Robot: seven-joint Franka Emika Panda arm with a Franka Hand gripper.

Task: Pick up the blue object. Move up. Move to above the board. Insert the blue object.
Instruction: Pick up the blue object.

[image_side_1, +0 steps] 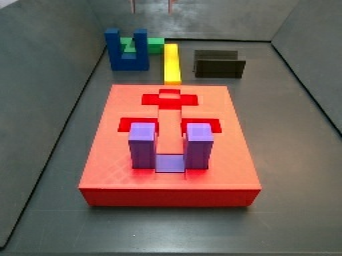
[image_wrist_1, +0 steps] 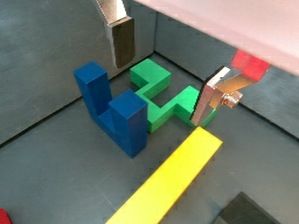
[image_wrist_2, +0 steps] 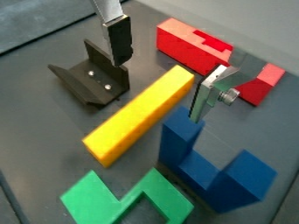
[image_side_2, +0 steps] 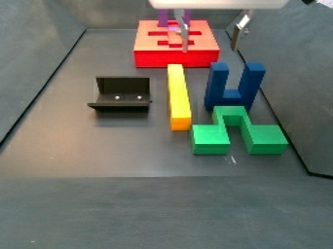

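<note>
The blue object stands with its two prongs up on the dark floor, next to a green block. One side view shows it: the blue object lies beyond the board's far end. The red board holds a purple U-shaped block in a recess. My gripper hangs open above the floor near the blue object, which lies outside the fingers and untouched. Nothing is held between the silver fingers.
A long yellow bar lies between the blue object and the black fixture. The green block lies close to the blue object's side. Grey walls close in the floor.
</note>
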